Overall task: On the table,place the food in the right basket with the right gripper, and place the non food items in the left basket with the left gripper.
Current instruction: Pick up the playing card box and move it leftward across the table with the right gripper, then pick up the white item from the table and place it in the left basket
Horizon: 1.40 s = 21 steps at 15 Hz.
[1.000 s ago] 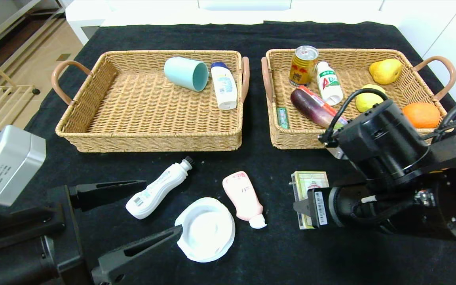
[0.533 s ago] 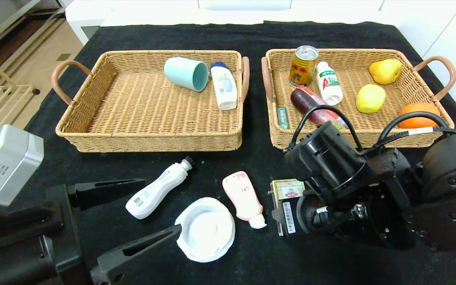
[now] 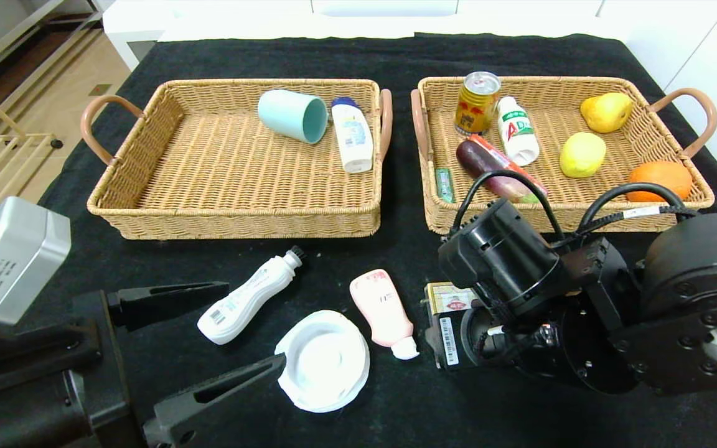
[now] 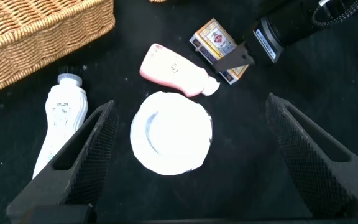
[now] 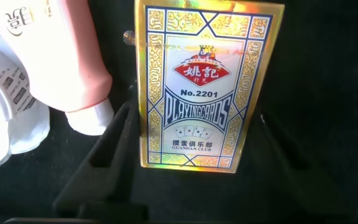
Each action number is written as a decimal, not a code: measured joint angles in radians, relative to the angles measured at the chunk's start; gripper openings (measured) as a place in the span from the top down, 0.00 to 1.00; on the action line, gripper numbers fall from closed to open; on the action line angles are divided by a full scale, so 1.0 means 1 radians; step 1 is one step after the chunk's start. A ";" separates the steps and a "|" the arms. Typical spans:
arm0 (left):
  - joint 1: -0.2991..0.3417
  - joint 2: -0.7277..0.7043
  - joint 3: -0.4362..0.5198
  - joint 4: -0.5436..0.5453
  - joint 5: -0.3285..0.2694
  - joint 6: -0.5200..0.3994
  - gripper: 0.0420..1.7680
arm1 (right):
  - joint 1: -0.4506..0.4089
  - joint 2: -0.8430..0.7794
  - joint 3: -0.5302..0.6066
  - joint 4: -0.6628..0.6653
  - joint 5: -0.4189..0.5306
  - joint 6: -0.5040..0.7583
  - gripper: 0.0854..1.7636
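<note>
Gold card box (image 5: 194,87) lies between the right claw's (image 5: 191,155) fingers

The head camera looks forward and down over the whole worktop (image 3: 396,56) from fairly far. The left wrist camera hangs above the white lid (image 4: 171,132). The right wrist camera sits very close over the card box (image 5: 201,87). All three share that box.
</note>
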 joint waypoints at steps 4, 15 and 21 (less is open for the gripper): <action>0.000 0.004 0.001 0.000 0.004 0.000 0.03 | 0.000 -0.005 -0.001 0.000 0.001 0.000 0.21; 0.000 0.015 -0.001 0.000 0.040 0.010 0.03 | 0.005 -0.293 0.159 -0.216 0.153 -0.239 0.08; -0.006 0.022 -0.004 0.010 0.095 0.027 0.03 | -0.095 -0.560 0.563 -0.601 0.560 -0.457 0.05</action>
